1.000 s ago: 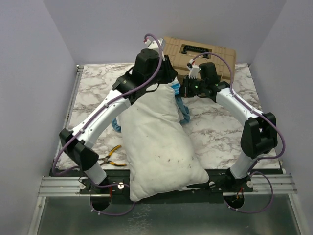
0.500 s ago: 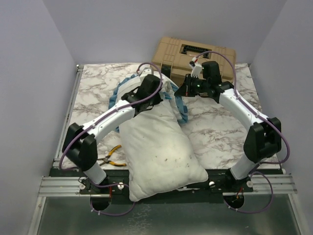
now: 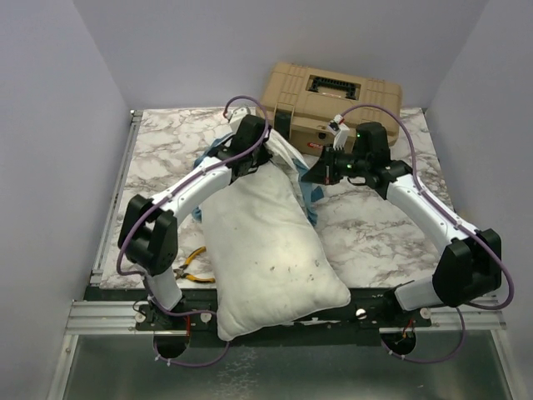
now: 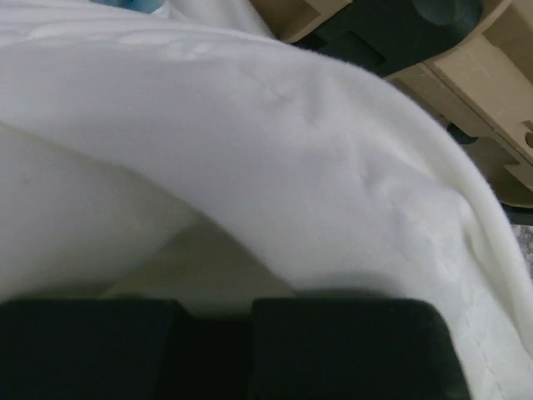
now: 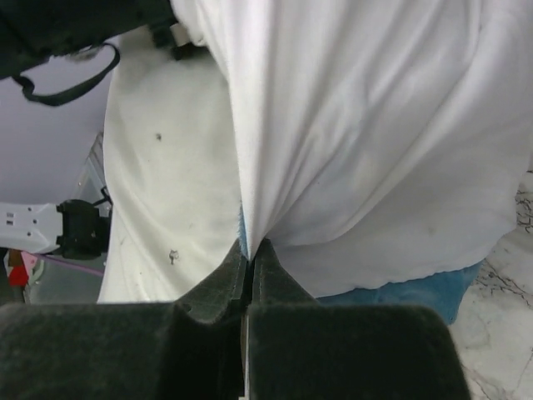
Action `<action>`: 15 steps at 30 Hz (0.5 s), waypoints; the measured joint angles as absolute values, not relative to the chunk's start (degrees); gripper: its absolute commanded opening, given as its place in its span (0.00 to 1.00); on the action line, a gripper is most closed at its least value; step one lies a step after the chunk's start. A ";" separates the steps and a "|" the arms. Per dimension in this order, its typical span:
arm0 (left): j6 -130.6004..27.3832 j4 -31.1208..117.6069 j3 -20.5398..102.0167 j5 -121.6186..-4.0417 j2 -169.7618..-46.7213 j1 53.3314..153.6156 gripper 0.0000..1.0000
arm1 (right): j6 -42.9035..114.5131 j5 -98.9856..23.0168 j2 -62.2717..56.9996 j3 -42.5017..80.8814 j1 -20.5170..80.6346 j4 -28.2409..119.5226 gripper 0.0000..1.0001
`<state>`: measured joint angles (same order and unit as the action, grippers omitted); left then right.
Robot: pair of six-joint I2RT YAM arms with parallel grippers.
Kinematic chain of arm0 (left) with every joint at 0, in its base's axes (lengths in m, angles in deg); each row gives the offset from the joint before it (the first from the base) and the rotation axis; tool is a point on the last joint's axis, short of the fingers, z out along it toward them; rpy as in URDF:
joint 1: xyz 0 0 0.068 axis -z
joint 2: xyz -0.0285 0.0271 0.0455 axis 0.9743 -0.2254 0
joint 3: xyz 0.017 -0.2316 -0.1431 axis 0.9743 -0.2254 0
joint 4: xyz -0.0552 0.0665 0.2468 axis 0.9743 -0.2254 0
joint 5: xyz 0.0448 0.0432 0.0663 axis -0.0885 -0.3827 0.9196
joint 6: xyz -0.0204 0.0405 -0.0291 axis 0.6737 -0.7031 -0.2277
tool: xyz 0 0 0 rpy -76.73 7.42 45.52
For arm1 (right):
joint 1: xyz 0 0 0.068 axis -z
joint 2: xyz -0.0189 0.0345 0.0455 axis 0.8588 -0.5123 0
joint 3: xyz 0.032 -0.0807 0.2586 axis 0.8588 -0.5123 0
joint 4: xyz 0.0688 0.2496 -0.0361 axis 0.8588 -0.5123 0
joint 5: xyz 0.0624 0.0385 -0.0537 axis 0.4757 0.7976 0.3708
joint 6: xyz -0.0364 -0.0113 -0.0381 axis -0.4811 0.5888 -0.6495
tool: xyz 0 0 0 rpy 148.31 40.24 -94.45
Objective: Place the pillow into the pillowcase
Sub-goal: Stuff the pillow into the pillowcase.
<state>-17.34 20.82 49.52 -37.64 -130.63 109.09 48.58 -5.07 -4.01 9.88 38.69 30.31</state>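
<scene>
White pillow point(image 3: 266, 250) stretched from far middle of tabletop point(image 3: 375, 225) past the near edge; at most its far end inside the pillowcase point(image 3: 310, 190). Right end effector point(image 5: 250, 250) pinching case fabric; left end effector point(image 4: 216, 312) clenched, on what unclear. Judged barely begun.

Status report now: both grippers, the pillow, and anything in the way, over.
Right gripper shut on pillowcase edge. Left gripper shut amid white fabric, far end of pillow. Pillow mostly outside, near end overhanging table. Pliers beside it, left.
</scene>
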 measured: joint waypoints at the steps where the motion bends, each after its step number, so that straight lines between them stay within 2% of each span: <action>1: -17.39 20.74 51.00 -38.27 -132.03 109.31 0.00 | 47.97 -4.70 -3.42 9.12 38.85 30.29 0.00; 7: -21.63 20.78 61.87 -44.20 -142.15 114.56 0.00 | 46.64 -3.61 -1.58 6.56 39.46 31.17 0.00; 13: -24.21 25.57 57.01 -45.77 -142.98 119.82 0.00 | 48.87 -9.20 -1.58 6.54 39.98 28.54 0.01; 15: -24.14 27.73 53.10 -45.77 -141.41 120.31 0.00 | 50.07 -10.84 -1.56 6.80 40.18 27.84 0.13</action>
